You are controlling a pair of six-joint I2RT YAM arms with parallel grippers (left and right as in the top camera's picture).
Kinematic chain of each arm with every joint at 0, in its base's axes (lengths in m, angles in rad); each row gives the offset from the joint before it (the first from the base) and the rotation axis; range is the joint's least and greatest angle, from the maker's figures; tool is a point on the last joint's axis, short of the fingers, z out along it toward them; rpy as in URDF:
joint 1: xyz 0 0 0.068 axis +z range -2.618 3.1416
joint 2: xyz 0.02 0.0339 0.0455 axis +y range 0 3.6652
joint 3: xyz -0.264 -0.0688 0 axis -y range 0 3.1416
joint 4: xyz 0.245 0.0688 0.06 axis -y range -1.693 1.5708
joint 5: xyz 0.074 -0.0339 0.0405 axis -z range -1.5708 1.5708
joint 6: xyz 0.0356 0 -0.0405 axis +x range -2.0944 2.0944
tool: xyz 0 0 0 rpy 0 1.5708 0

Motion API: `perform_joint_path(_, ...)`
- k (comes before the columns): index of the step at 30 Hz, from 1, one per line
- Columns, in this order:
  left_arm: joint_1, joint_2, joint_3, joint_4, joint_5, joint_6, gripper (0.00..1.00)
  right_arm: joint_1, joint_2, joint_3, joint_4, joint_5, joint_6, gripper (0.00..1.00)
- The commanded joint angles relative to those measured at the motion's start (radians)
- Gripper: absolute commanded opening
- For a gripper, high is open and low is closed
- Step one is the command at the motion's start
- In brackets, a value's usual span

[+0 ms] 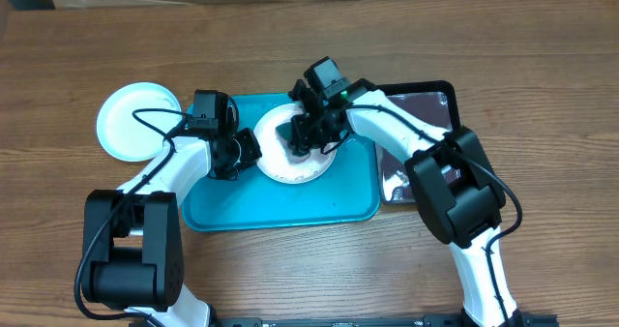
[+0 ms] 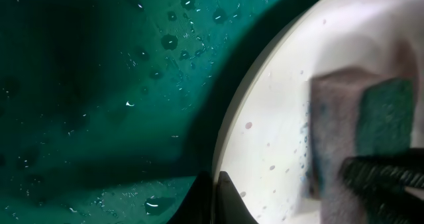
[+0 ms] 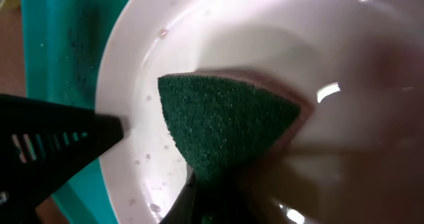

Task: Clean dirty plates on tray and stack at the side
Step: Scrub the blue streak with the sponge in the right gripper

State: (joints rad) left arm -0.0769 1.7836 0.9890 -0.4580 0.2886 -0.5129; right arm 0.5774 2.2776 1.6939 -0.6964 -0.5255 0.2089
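The left gripper (image 2: 216, 197) is closed on the left rim of a white round plastic plate (image 1: 280, 164); its wrist view shows the pale rim pinched between the two dark fingers. The right gripper (image 1: 308, 133) is clamped on a rectangular sponge with a dark green scrub face (image 3: 225, 124) and presses it onto the plate's inner surface.

The plate lies in the far half of the turquoise rectangular plastic tray (image 1: 290, 211), about midway between its left and right edges.

The left wrist view alone shows water droplets scattered over the tray floor beside the plate; both wrist views show a few specks on the plate's white surface, and the sponge's paler body behind the green face. The right wrist view alone shows a wet sheen with bright glints on the plate. No dark smear can be made out on the plate in any view.

Only the overhead view shows a pale round plate (image 1: 135, 119) on the wooden table (image 1: 542, 56), just off the tray's far-left corner, and a glossy black tray (image 1: 430, 104) touching the turquoise tray's right edge.
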Motion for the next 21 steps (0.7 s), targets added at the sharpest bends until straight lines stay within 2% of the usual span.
perform_joint_path(1, -0.002, 0.011, 0.013, -0.001, 0.016, 0.027, 0.04, 0.002, 0.006, -0.004, 0.004, -0.092, 0.000, 0.04)
perform_joint_path(15, -0.002, 0.011, 0.013, 0.000, 0.016, 0.027, 0.04, -0.093, -0.041, 0.002, -0.004, -0.380, 0.008, 0.04)
perform_joint_path(21, -0.002, 0.011, 0.013, -0.001, 0.016, 0.027, 0.04, -0.093, -0.041, -0.006, 0.038, -0.390, 0.109, 0.04)
